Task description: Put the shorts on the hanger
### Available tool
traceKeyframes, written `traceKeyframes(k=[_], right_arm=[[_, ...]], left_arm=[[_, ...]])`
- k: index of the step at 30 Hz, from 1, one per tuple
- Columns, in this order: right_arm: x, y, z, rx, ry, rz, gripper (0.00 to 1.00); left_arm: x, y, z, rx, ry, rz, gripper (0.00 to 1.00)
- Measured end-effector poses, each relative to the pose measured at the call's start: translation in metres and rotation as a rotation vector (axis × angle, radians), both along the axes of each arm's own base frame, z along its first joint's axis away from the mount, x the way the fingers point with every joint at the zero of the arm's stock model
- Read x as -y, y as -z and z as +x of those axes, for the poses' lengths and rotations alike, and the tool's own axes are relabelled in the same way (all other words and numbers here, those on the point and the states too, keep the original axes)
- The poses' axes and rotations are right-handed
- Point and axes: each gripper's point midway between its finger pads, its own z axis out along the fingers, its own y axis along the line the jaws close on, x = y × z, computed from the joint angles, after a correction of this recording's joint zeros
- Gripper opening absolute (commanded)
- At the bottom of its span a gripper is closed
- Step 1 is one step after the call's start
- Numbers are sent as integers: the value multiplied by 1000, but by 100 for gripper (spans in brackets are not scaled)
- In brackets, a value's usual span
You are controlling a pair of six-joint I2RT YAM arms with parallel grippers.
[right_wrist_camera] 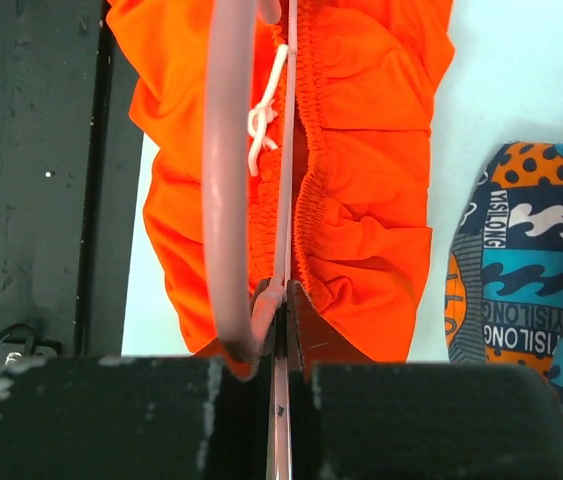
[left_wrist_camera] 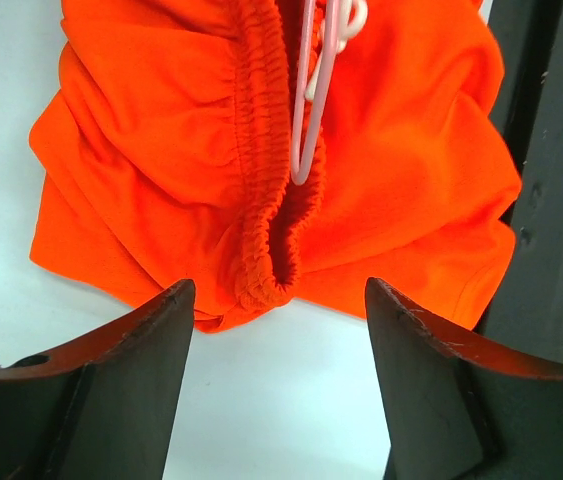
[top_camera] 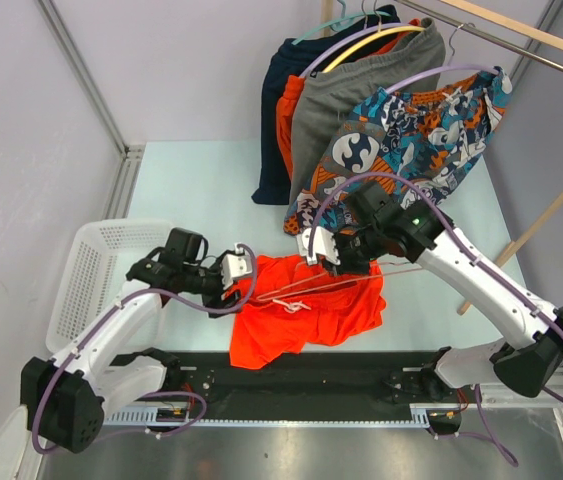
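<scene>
The orange-red shorts (top_camera: 301,315) lie bunched on the table in front of the arms, white drawstring (right_wrist_camera: 261,115) showing. The pale pink hanger (top_camera: 341,283) lies across their waistband. My right gripper (top_camera: 333,262) is shut on the hanger (right_wrist_camera: 229,150) just right of the shorts' middle, the thin bar pinched between its jaws (right_wrist_camera: 283,300) above the shorts (right_wrist_camera: 366,200). My left gripper (top_camera: 244,287) is open and empty at the shorts' left end. In the left wrist view its fingers (left_wrist_camera: 279,330) stand just short of the elastic waistband (left_wrist_camera: 261,180), with the hanger's end (left_wrist_camera: 306,140) lying in the fold.
A white mesh basket (top_camera: 91,270) stands at the left. Grey shorts (top_camera: 336,100), patterned shorts (top_camera: 411,130) and a navy garment (top_camera: 276,120) hang from a rail at the back. A wooden rod (top_camera: 551,215) leans at the right. A black strip (top_camera: 311,375) runs along the near edge.
</scene>
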Motion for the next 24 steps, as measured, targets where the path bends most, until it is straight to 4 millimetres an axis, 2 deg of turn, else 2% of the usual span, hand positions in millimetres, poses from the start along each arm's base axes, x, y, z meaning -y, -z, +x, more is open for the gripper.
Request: traceKeyframes(k=[8, 14, 24], right_arm=[[-2, 8, 3, 27, -31, -38, 0], [-4, 9, 2, 50, -50, -55, 0], [-8, 11, -8, 58, -77, -78, 0]], left_arm=[[-4, 10, 2, 43, 43, 35, 69], [-4, 26, 5, -13, 44, 59, 69], [0, 23, 16, 26, 43, 44, 70]])
